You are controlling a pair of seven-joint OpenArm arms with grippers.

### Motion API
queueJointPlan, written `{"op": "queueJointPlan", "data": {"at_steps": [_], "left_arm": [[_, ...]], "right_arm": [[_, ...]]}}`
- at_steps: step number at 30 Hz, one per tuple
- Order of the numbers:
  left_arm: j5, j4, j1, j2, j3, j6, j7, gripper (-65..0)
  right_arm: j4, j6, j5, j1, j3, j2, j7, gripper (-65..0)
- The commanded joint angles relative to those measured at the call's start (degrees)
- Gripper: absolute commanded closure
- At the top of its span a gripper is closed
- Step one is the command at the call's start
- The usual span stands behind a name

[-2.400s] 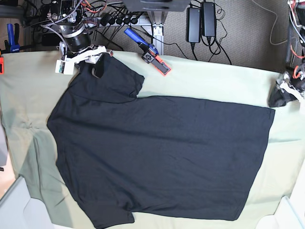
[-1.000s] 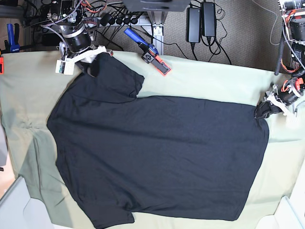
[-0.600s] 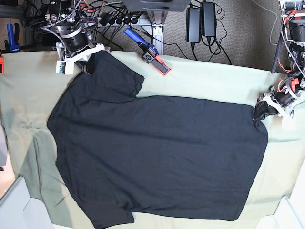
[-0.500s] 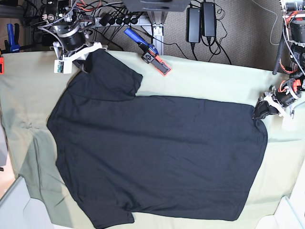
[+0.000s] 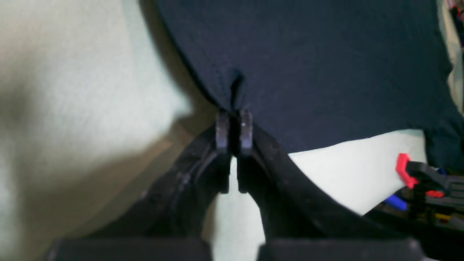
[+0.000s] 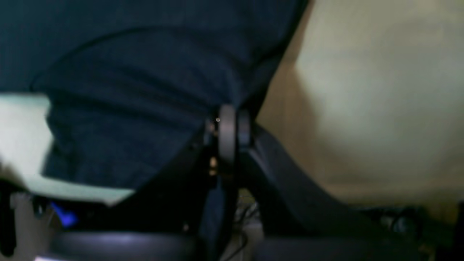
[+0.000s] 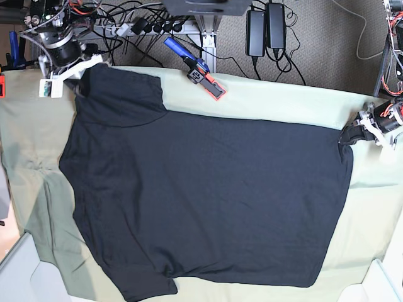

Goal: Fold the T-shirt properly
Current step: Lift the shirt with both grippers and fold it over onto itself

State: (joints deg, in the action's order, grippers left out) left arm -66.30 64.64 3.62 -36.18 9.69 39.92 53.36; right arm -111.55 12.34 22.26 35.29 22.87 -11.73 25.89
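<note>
1. The T-shirt is spread flat, plain black side up, over the green cloth on the table, collar end toward the view's left.
2. The left tool is pinched narrow on the hem corner, at the base view's right.
3. The right tool is clamped on the far sleeve edge.
4. The fabric is judged soft, light and limp; it sags wherever unsupported, so corners and hems are judged the best holds.
5. An orange-and-blue clamp lies beyond the shirt.
</note>
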Motion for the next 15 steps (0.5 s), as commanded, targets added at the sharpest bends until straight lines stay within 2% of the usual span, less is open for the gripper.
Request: {"op": "queueJointPlan", "data": {"at_steps": [1,8,12,15], "left_arm": [[-1.68,1.60,-1.62,-1.44,0.42,0.08,-0.79,0.0],[-1.11,2.10,-8.00,-1.01,0.39,0.08,-1.33,0.0],[5.88,1.60,-11.26,0.39,0.39,0.08,-5.99,0.0],[7.98,-0.76,-13.88,1.42,0.37,0.08,-6.80,0.0]], "right_arm": [[-1.53,1.86,0.28,-0.98,0.81,-0.66,-1.44,0.0],[-1.66,3.41,1.16,-9.49,0.79,-0.81,-1.38,0.0],[-0.52,3.56,1.11,-15.54,0.79,-0.81,-1.20,0.0],[2.47,3.87,0.85,-19.80,0.61,-0.83,-1.25,0.0]]}}
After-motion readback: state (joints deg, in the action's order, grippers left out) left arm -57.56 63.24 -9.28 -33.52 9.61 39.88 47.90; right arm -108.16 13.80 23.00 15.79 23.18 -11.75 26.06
